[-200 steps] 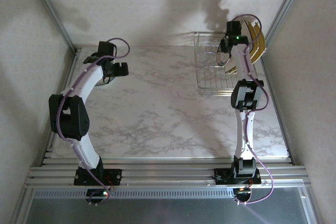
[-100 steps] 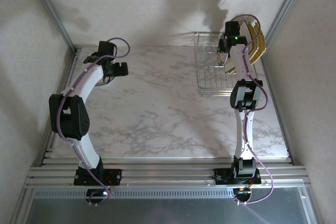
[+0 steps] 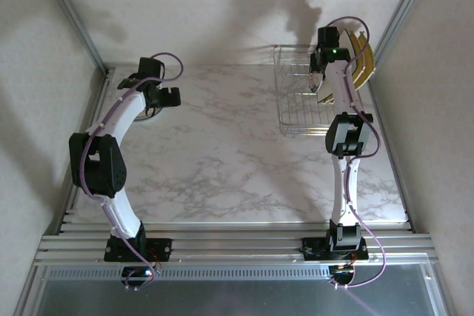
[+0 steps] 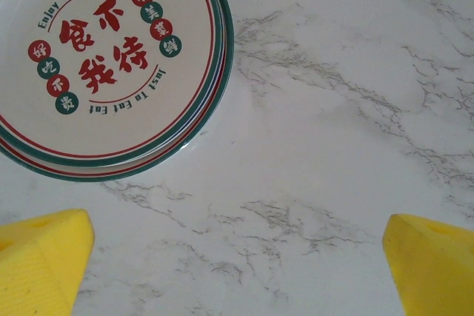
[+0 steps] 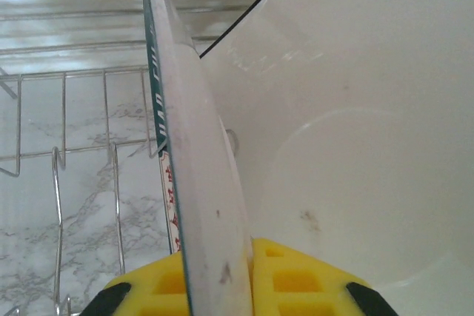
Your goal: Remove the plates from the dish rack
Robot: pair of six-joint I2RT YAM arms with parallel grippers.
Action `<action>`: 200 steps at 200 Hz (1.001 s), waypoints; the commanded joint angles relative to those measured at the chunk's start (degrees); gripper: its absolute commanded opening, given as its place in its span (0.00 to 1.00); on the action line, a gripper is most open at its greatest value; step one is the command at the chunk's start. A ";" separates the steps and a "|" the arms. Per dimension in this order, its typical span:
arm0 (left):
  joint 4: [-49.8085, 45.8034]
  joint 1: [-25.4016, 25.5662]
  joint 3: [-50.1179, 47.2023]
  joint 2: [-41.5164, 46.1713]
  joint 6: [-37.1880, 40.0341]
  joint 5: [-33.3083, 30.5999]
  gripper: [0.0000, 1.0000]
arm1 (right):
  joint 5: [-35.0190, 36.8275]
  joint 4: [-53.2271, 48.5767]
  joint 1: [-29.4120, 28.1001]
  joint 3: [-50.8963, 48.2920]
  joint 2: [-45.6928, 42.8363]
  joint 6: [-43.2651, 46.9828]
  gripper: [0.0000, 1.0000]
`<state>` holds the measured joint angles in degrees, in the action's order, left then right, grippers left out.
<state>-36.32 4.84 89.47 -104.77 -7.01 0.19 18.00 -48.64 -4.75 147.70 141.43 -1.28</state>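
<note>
The table point(image 3: 222, 160) is white marble-patterned, enclosed by plain pale walls point(image 3: 185, 12), with aluminium rails point(image 3: 237, 240) along its near edge. The dish rack point(image 3: 296, 101) stands at the far right corner. Inside it the right gripper point(image 5: 222, 283) is clamped on the rim of an upright round plate point(image 5: 196, 175), just beside a larger white plate point(image 5: 355, 146). The left gripper point(image 4: 237, 264) hangs near the far left corner, jaws wide apart, beside a stack of round plates point(image 4: 111, 64).

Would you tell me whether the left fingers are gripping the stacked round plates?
No, the left fingers stand wide apart above the bare marble tabletop, and the stacked round plates lie beyond them, untouched.
</note>
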 commanded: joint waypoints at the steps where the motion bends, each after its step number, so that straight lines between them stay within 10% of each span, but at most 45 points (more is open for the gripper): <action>1: -1.39 0.73 0.49 0.53 1.01 -0.72 1.00 | 1.74 -0.89 -0.82 0.51 -7.73 -0.39 0.00; 132: -0.25 0.84 -1.42 1.23 0.77 0.08 1.00 | 2.99 -6.39 -5.30 -6.45 -22.44 -1.02 0.00; 200: 0.87 0.96 -1.22 1.24 0.19 2.08 1.00 | -31.32 0.95 -4.44 -25.52 -35.60 -13.41 0.00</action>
<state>-35.94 5.19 88.68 -104.75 -7.03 0.95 3.60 -54.52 -9.74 128.86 113.84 -7.64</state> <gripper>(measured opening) 0.996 0.120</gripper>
